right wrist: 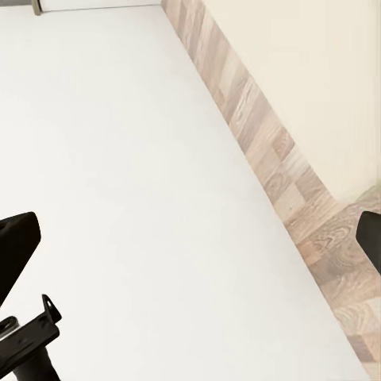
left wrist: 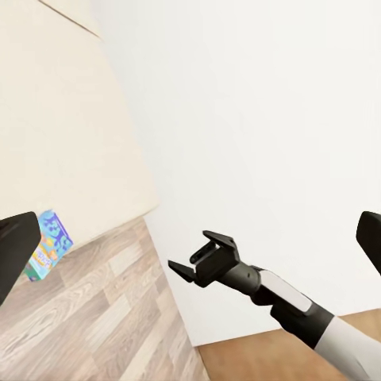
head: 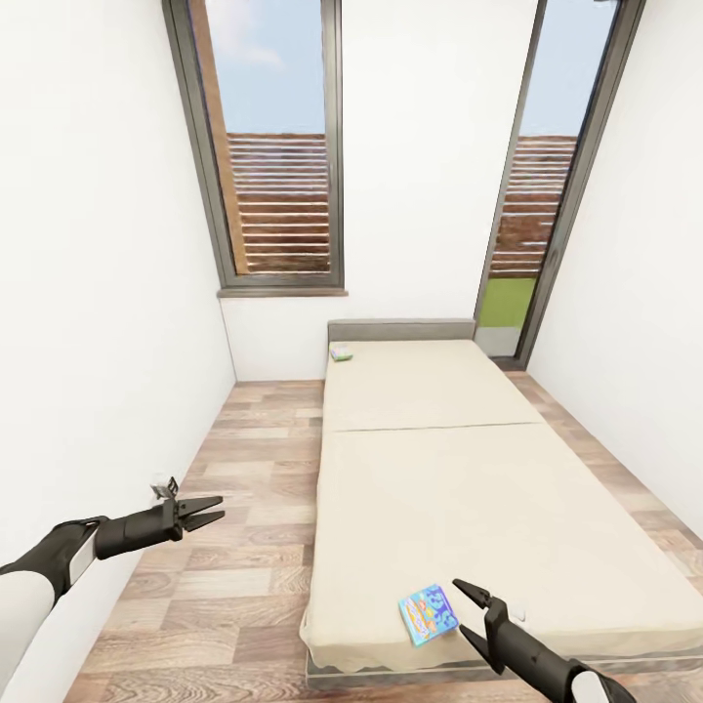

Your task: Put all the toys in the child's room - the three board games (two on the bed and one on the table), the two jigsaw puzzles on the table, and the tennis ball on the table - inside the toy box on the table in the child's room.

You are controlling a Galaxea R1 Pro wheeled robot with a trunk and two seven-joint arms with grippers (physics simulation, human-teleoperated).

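Cream bed (head: pixel 459 488) w/ blue board game (head: pixel 428 614) at near edge; right pincer (head: pixel 467 609) beside it, left pincer (head: pixel 207 512) over floor (head: pixel 234 566), both wide open, empty.

**Layout: bed and board games**

The bed (head: pixel 439 469) is lying lengthwise ahead, headboard against the far wall. One board game (head: pixel 428 614) is resting on its near corner; a second small box (head: pixel 341 353) is sitting near the headboard, on the left side.
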